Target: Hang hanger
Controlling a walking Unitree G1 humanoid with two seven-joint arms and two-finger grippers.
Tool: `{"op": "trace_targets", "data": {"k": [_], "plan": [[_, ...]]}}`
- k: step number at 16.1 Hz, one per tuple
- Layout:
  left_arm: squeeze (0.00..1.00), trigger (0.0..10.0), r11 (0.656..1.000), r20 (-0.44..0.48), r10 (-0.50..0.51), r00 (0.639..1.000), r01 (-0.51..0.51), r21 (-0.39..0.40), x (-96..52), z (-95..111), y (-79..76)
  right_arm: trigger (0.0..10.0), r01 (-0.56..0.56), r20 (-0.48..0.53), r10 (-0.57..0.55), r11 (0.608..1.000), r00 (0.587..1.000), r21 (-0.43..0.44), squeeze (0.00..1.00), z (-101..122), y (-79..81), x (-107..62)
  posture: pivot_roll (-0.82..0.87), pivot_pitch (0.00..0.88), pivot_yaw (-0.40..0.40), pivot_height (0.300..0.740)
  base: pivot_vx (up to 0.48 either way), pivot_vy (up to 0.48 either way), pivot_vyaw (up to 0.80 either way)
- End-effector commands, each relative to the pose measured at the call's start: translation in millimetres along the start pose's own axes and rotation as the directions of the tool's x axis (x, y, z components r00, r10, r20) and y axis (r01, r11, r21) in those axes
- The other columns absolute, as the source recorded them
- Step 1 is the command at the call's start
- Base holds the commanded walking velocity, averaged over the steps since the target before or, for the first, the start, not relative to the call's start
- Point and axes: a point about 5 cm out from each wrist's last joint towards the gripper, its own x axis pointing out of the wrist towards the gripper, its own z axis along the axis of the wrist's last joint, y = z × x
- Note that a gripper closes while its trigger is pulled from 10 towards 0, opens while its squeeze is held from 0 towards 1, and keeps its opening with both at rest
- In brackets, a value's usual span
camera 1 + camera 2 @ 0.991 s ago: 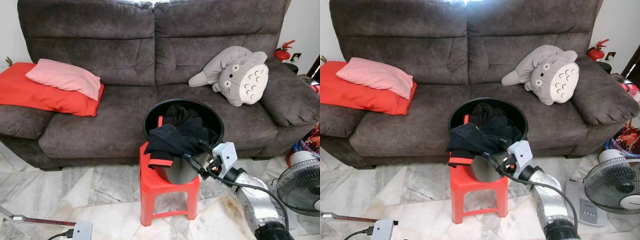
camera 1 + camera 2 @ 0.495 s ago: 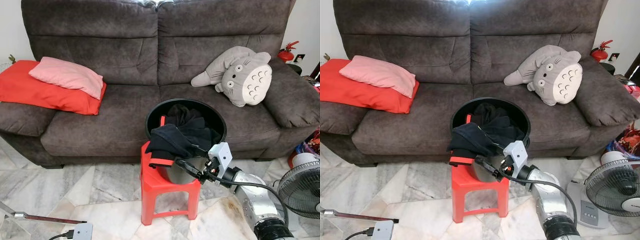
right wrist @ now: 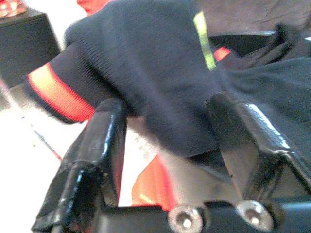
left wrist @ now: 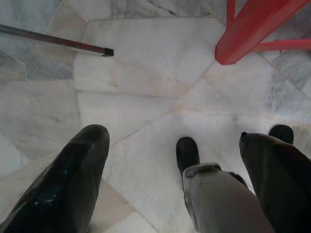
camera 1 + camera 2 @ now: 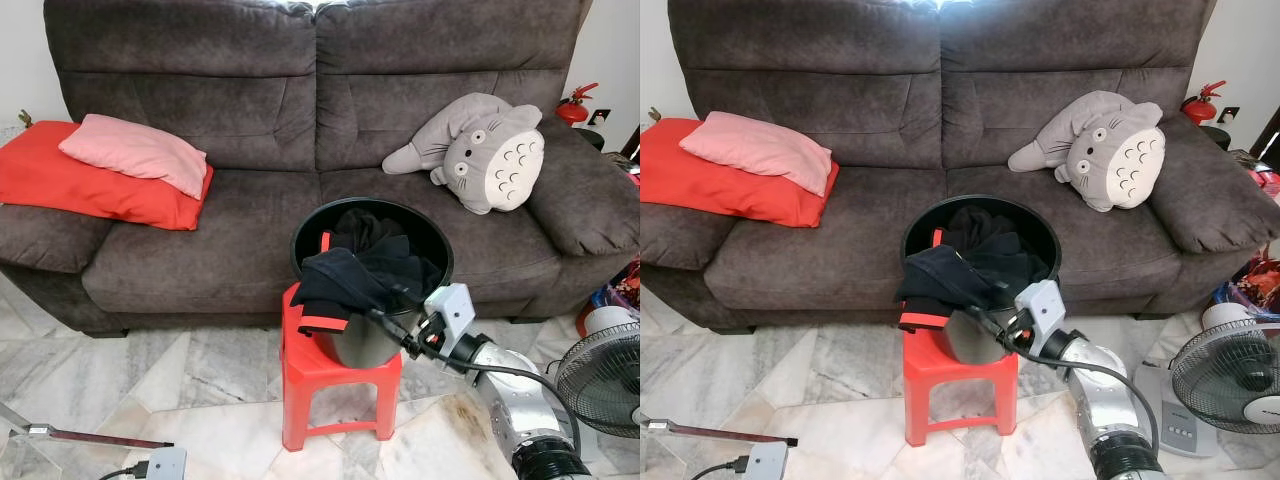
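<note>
A black bucket (image 5: pixel 372 204) full of dark clothes stands on a red plastic stool (image 5: pixel 305 367) in front of a grey sofa. A dark garment with a red band (image 5: pixel 333 282) hangs over the bucket's near rim. My right gripper (image 5: pixel 384 321) is at the bucket's front, open, its fingers (image 3: pixel 104 138) on either side of the garment's (image 3: pixel 155 68) lower fold without closing on it. My left gripper (image 4: pixel 172 138) hangs open over the marble floor beside a stool leg (image 4: pixel 252 29).
The sofa (image 5: pixel 200 250) carries a red and a pink pillow (image 5: pixel 135 155) and a grey plush toy (image 5: pixel 480 150). A fan (image 5: pixel 600 380) stands at the right. A thin dark rod (image 5: pixel 95 438) lies on the floor and the white camera on my left arm shows at lower left.
The right gripper has shifted slightly right, back up against the garment's hanging edge. The whole picture has shifted a little since a second ago.
</note>
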Motion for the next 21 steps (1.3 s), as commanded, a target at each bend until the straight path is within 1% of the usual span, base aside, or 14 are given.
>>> {"op": "trace_targets", "data": {"k": [1,3,4,6,10,14,17,19,20,21], "plan": [[0.0,10.0,1.0,-0.035,0.001,0.999,-0.001,0.004,-1.8,-9,2.2,0.0,-0.023,-0.007,0.023,1.0,1.0,0.005,0.0,-1,1.7,1.9,-0.11,0.067,0.015,0.74,0.0,0.0,0.0],[0.0,10.0,1.0,-0.04,0.003,0.999,-0.003,0.004,-2.2,-11,2.8,0.0,-0.059,-0.03,0.06,0.998,0.998,0.025,0.0,-5,2.9,0.3,-0.11,0.073,0.014,0.74,0.0,0.0,0.0],[0.0,10.0,1.0,-0.04,0.002,0.999,-0.002,0.004,-2.2,-11,2.7,0.0,-0.055,-0.039,0.055,0.998,0.998,0.008,0.0,-5,2.3,0.0,-0.11,0.08,0.012,0.74,0.0,0.0,0.0],[0.0,10.0,1.0,-0.037,0.003,0.999,-0.004,-0.002,-1.9,-10,2.4,0.0,-0.013,-0.009,0.013,1.0,1.0,0.003,0.0,0,-2.8,1.1,-0.11,0.097,0.011,0.74,0.0,0.0,0.0],[0.0,10.0,1.0,-0.036,0.0,0.999,0.0,-0.003,-1.4,-8,0.9,0.0,-0.02,-0.004,0.02,1.0,1.0,-0.018,0.0,5,-5.5,3.1,-0.11,0.11,0.009,0.74,0.0,0.0,0.0],[0.0,10.0,1.0,-0.038,-0.002,0.999,0.002,-0.005,-1.3,-8,-0.2,0.0,-0.013,-0.013,0.012,1.0,1.0,-0.017,0.0,2,-5.7,1.4,-0.11,0.12,0.009,0.74,0.0,0.0,0.0],[0.0,10.0,1.0,-0.037,-0.003,0.999,0.003,-0.001,-1.3,-8,-0.5,0.0,0.03,0.0,-0.03,0.999,1.0,-0.024,0.0,2,-7.6,0.3,-0.11,0.123,0.011,0.74,0.0,0.0,0.0],[0.0,10.0,1.0,-0.033,-0.006,0.999,0.007,0.003,-1.0,-7,-2.3,0.0,0.078,0.022,-0.077,0.996,0.997,-0.047,0.0,3,-9.9,-3.8,-0.12,0.122,0.013,0.74,0.0,0.0,0.0],[0.0,10.0,1.0,-0.031,-0.008,0.999,0.008,0.005,-0.9,-7,-2.6,0.0,0.106,0.031,-0.105,0.992,0.994,-0.069,0.0,5,-11.9,-5.0,-0.12,0.126,0.013,0.74,0.0,0.0,0.0],[0.0,10.0,1.0,-0.029,-0.008,1.0,0.008,0.005,-0.8,-6,-2.6,0.0,0.181,0.066,-0.175,0.979,0.982,-0.093,0.0,12,-18.3,-7.3,-0.12,0.13,0.013,0.74,0.0,0.0,0.0]]}}
